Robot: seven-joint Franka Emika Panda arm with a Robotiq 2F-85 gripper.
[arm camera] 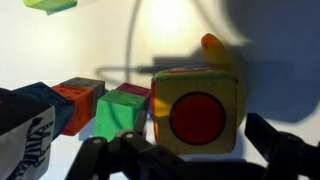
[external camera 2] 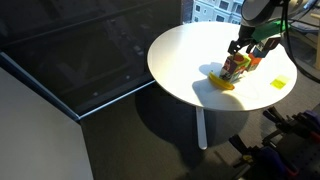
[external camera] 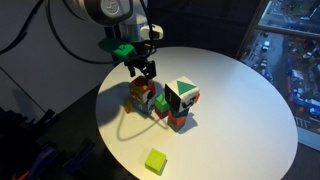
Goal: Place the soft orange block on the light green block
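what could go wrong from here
1. The open gripper hangs over the soft orange block, but a green block sits tight beside it, so a finger could shove it.
2. The light green block lies apart, alone. A soft block set on it may tip.

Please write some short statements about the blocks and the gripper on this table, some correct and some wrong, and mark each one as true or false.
1. The light green block lies alone, apart from the cluster of blocks. True.
2. The soft orange block already rests on the light green block. False: nothing lies on the light green block, and the orange one is in the cluster.
3. The gripper is above the cluster. True.
4. The fingers are shut on the light green block. False: they are spread open near the soft orange block.
5. The table is square. False: it is round.
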